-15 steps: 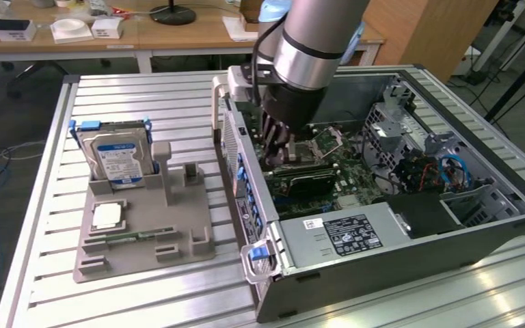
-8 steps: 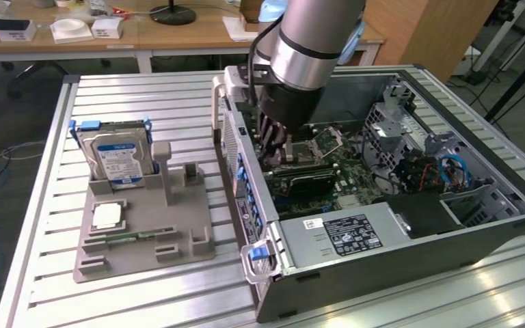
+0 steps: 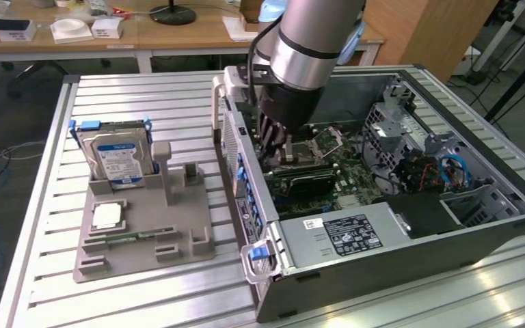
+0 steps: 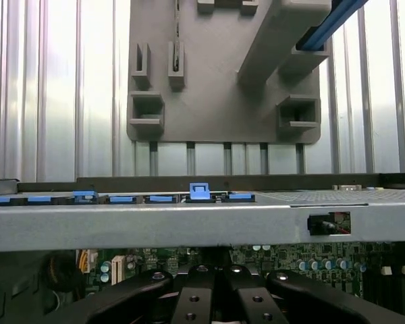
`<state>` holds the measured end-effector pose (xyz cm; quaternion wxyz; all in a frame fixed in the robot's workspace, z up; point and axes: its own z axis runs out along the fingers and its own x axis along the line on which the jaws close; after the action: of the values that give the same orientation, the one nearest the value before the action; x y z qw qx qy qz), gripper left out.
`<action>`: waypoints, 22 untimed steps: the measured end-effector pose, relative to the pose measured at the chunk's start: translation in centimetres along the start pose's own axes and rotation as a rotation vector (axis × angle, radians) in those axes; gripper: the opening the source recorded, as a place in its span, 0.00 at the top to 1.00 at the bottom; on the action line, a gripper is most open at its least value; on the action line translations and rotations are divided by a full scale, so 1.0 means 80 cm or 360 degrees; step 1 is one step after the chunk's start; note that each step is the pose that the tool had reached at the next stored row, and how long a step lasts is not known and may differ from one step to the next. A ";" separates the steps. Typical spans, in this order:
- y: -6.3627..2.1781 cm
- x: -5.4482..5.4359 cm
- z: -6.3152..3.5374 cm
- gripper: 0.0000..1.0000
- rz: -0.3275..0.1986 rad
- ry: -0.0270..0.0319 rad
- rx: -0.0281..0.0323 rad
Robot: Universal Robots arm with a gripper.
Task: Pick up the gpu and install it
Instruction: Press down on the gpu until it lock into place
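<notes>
Presently, I had the fingers (image 3: 281, 152) fully closed, reaching down inside the open computer case (image 3: 481, 225) over the motherboard (image 3: 335, 179). Graphics card: I couldn't make it out between them. Hard drive (image 3: 117, 158) stood in its holder (image 3: 144, 232) on the worktop (image 3: 52, 137).

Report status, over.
Gripper shut, low inside computer case. Dark card, likely the gpu, at its tips on motherboard. Hold unconfirmed.
</notes>
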<state>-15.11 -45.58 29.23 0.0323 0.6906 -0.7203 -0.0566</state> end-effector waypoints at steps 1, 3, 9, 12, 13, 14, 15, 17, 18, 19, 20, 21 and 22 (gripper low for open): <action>0.001 0.000 0.000 0.89 0.0000 0.00001 0.00002; 0.003 0.000 0.001 0.89 0.0000 -0.00004 0.00001; 0.004 -0.001 0.001 0.89 0.0000 0.00001 -0.00005; 0.003 -0.001 0.001 0.89 0.0000 -0.00004 -0.00007; 0.002 -0.002 0.001 0.89 0.0000 -0.00005 -0.00009; 0.001 -0.002 0.001 0.89 0.0001 -0.00006 -0.00010; 0.000 -0.002 0.001 0.89 0.0001 -0.00002 -0.00011; -0.002 -0.002 0.000 0.89 0.0000 0.00002 -0.00006; -0.003 -0.002 -0.001 0.89 0.0000 0.00001 -0.00005; -0.003 -0.002 -0.001 0.89 0.0000 -0.00002 -0.00003; -0.003 -0.002 -0.002 0.89 0.0000 -0.00003 -0.00004; -0.002 -0.002 -0.005 0.89 0.0000 -0.00004 -0.00011; -0.002 -0.002 -0.009 0.89 0.0000 0.00000 -0.00021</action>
<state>-14.86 -45.43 29.90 0.0327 0.6906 -0.7202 -0.0571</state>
